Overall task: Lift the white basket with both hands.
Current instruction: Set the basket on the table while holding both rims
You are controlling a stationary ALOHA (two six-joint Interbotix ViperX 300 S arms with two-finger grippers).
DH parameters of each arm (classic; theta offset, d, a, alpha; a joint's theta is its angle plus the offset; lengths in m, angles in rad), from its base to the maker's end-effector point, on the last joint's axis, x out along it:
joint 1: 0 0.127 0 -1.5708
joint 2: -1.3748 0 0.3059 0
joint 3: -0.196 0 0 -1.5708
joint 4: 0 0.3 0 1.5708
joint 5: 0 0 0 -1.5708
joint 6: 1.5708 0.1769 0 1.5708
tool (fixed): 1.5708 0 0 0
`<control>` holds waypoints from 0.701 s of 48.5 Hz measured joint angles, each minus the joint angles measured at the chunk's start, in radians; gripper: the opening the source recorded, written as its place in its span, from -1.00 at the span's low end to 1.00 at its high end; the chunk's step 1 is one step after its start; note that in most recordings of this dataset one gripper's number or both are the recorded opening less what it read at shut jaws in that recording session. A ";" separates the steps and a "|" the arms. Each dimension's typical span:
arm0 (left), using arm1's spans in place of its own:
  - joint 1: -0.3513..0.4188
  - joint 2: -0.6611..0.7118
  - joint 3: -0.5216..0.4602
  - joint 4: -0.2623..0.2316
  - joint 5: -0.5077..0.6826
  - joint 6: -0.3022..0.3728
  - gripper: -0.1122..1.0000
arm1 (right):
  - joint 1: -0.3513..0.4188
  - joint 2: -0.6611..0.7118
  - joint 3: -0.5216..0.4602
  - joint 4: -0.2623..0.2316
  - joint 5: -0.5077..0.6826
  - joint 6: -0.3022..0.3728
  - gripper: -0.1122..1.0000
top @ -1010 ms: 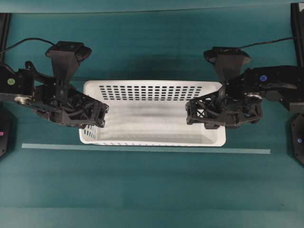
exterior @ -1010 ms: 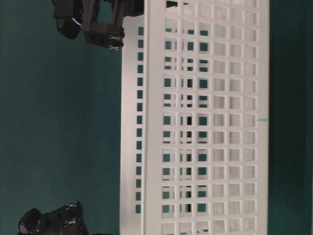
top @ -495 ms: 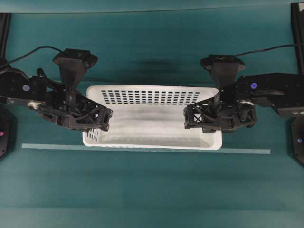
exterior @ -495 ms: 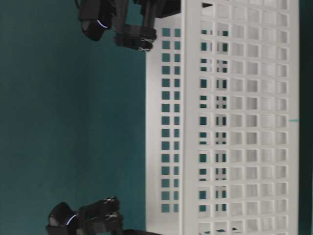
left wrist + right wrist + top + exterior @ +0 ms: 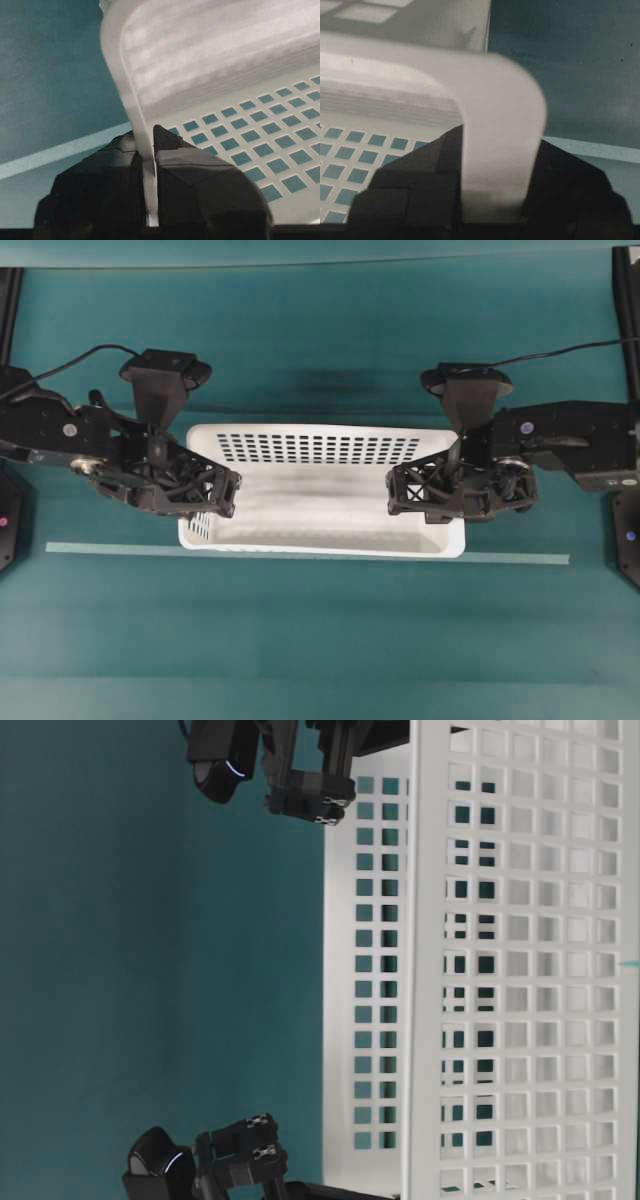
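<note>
- Here the white basket (image 5: 322,490) sits just behind the pale tape strip (image 5: 308,555) on the teal counter (image 5: 320,640), between the two arms.
- The left claw (image 5: 148,150) is clamped on the rim of the basket's left end.
- The right claw (image 5: 495,200) pinches the rim of the opposite end, one finger inside the basket and one outside.

A flat teal cloth-covered surface (image 5: 320,640) fills the overhead view. A thin pale green strip of tape (image 5: 300,554) lies straight across it, running left to right along the near side.
</note>
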 measured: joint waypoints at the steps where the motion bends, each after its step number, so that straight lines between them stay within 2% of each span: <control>1: 0.000 0.000 0.000 0.000 0.000 0.000 -0.84 | -0.002 0.000 0.002 0.000 -0.002 0.000 -0.43; 34: 0.012 0.003 0.003 0.000 -0.025 0.000 -0.85 | -0.012 -0.002 0.018 0.014 -0.054 -0.014 -0.43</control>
